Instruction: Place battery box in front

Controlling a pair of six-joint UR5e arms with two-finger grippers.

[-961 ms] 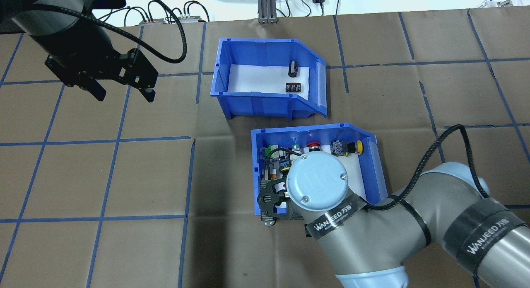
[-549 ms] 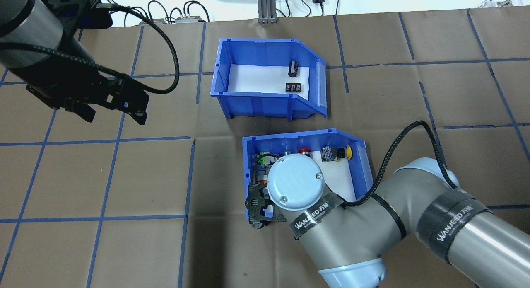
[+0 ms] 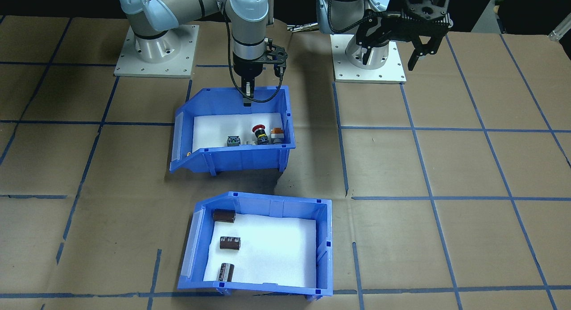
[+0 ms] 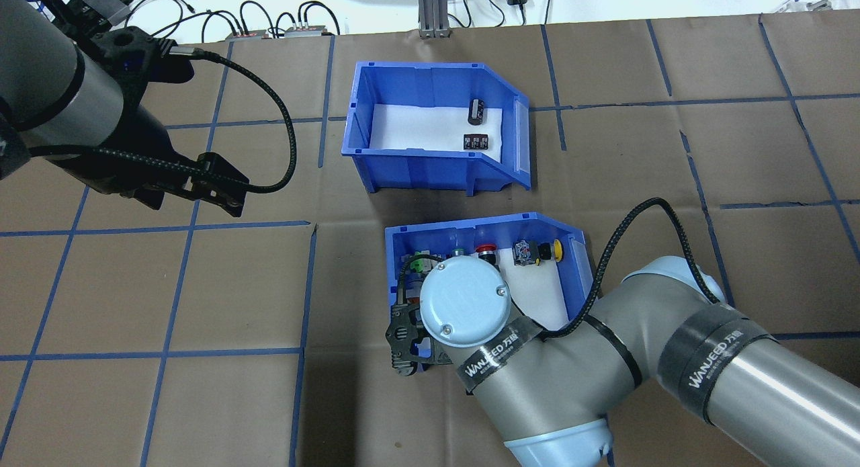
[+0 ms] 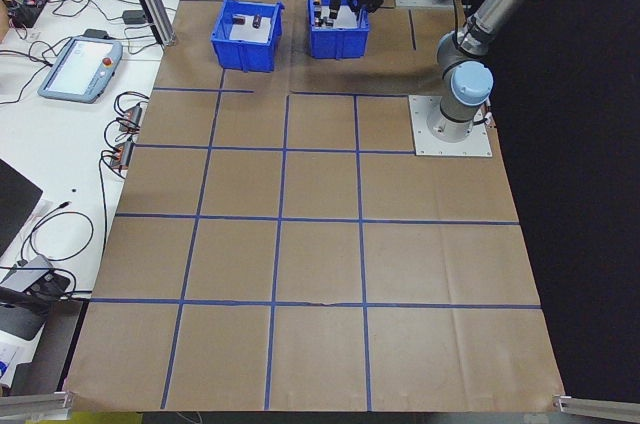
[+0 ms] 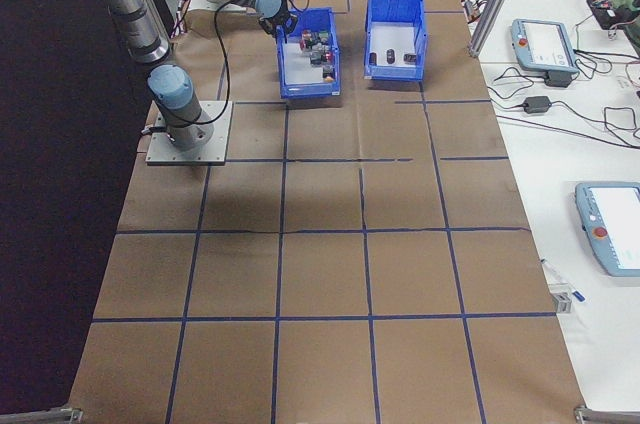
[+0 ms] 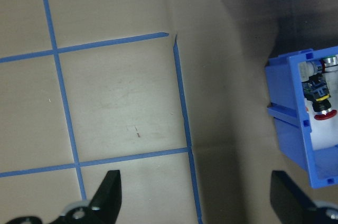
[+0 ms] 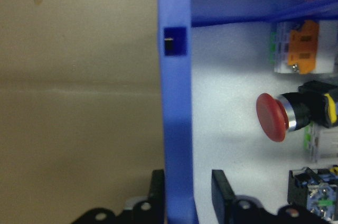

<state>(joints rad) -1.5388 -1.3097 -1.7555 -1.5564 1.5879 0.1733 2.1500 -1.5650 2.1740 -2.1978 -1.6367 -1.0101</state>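
The battery box (image 4: 416,164) is a blue bin with white foam holding dark cylindrical cells (image 3: 230,243). It stands free on the far side of the table, also seen as the battery box (image 3: 263,204) in the front-facing view. Nearer the robot sits a second blue bin (image 4: 463,223) with coloured push-button switches. My right gripper (image 3: 246,97) is shut on that bin's wall (image 8: 177,129), one finger (image 8: 157,182) outside and one inside. My left gripper (image 4: 193,199) hangs open and empty over bare table to the left, its fingers (image 7: 108,197) spread wide.
Brown paper with a blue tape grid covers the table. Cables and small devices (image 4: 269,25) and an aluminium post (image 4: 433,10) line the far edge. Two base plates (image 3: 154,51) sit by the robot. Pendants (image 6: 540,44) rest on a side bench.
The right arm has dragged the switch bin leftward and a little toward the robot. The left gripper has drawn back toward the robot, still open. The battery box has not moved.
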